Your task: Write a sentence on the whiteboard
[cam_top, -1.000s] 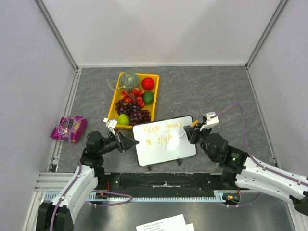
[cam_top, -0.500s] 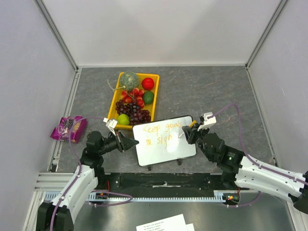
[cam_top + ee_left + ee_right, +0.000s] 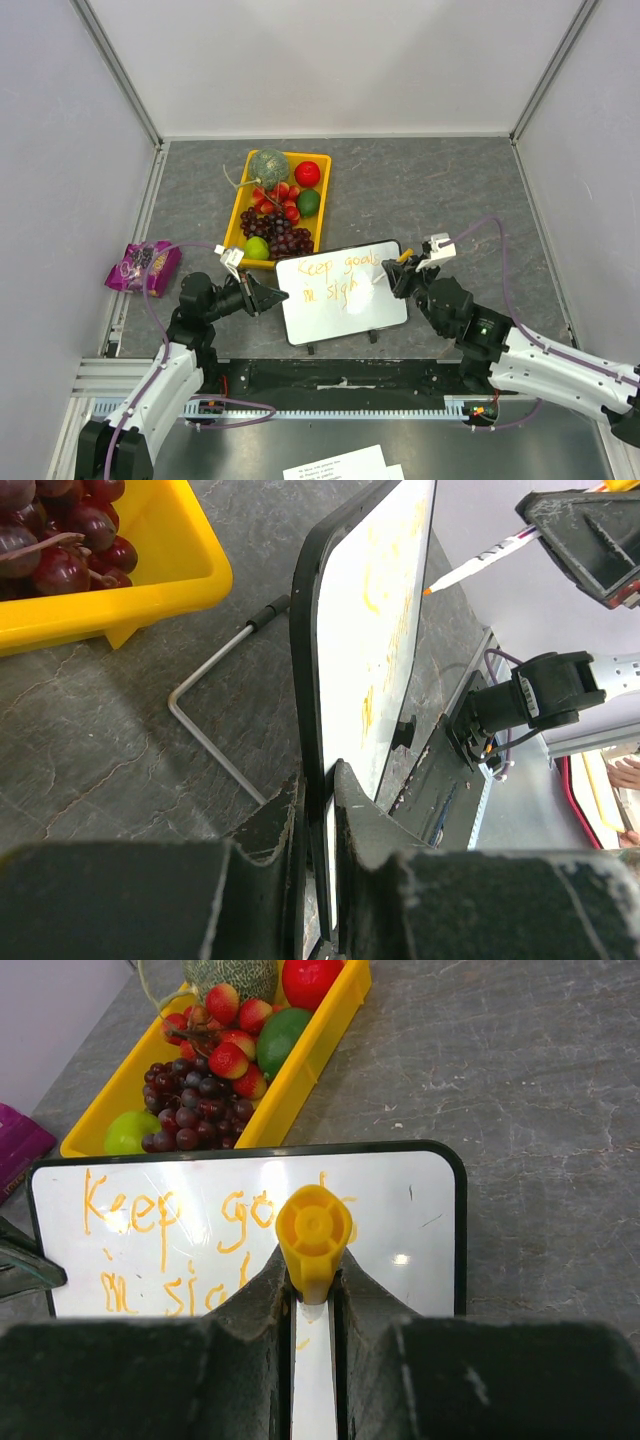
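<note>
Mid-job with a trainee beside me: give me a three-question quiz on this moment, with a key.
1. True or false: the left gripper is clamped on one side edge of the whiteboard.
2. What does the right gripper hold? A an eraser; B a marker; C a cloth.
3. Fill in: the sentence on the board is written in ____ ink.

Key: 1 true; 2 B; 3 orange.
</note>
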Tool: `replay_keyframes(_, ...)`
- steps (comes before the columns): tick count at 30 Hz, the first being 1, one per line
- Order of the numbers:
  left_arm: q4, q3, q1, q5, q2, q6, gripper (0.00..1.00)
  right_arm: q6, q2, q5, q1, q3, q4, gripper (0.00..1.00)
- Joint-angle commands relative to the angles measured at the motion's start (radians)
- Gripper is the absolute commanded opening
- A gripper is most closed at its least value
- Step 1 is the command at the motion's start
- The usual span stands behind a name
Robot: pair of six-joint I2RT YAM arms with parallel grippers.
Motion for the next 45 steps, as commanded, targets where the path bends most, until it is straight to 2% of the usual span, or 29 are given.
replay_keyframes(1, 0.021, -0.003, 0.001, -0.026, -0.007, 0.031, 0.02, -0.006, -0.071, 0.008, -0.001, 0.02, -0.004, 0.0)
replay_keyframes(6, 0.019, -0.003, 0.001, -0.026, -0.007, 0.029, 0.02, -0.005, -0.126, 0.007, -0.002, 0.033, -0.016, 0.0)
replay_keyframes(34, 0.019, -0.002, 0.001, -0.03, -0.004, 0.028, 0.02, -0.039, 0.018, -0.039, -0.002, 0.183, -0.173, 0.0)
replay_keyframes(45, 0.015, -0.003, 0.001, -0.03, -0.006, 0.028, 0.02, -0.089, 0.113, -0.243, -0.021, 0.316, -0.296, 0.0)
